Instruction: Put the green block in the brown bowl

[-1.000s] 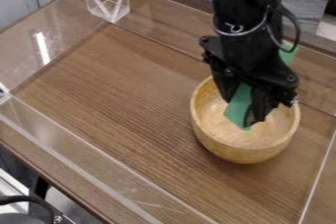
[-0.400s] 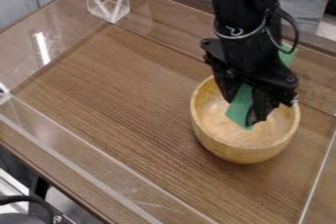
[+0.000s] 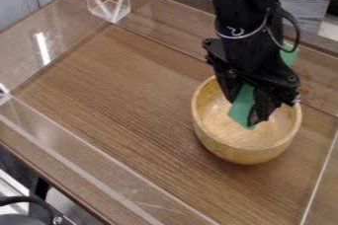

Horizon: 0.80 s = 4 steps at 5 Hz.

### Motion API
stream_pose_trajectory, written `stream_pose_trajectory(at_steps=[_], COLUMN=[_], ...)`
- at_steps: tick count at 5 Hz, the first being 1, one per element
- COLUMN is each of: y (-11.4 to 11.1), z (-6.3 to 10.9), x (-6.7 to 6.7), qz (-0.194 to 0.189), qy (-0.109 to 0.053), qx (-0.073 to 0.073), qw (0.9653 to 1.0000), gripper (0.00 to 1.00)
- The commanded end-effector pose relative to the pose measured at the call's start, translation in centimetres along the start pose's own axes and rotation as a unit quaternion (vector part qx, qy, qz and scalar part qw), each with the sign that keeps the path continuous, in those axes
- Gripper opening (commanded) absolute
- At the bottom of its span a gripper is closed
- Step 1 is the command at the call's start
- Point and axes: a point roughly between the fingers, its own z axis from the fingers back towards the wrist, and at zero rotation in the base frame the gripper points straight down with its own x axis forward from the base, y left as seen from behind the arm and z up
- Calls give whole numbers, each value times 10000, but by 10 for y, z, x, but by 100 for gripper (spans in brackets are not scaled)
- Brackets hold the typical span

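The flat matte green rectangular block (image 3: 244, 108) runs up between the black gripper's fingers, long axis steeply inclined, lower end over the round light-brown wooden bowl (image 3: 247, 153). Jaws closed on its lower to middle part. Judged: lowering straight down suffices; bottom contact cannot be determined.

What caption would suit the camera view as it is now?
The robot's jaws close on a green block above the light wooden bowl.
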Motion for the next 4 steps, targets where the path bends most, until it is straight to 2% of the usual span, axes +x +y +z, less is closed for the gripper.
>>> stream_pose_trajectory(at_steps=[1,4], y=[1,1], z=[7,5], x=[9,10], qz=[-25,-16], qy=[-199,-200], qx=[-14,-61], qw=[9998,9998], gripper=[0,0])
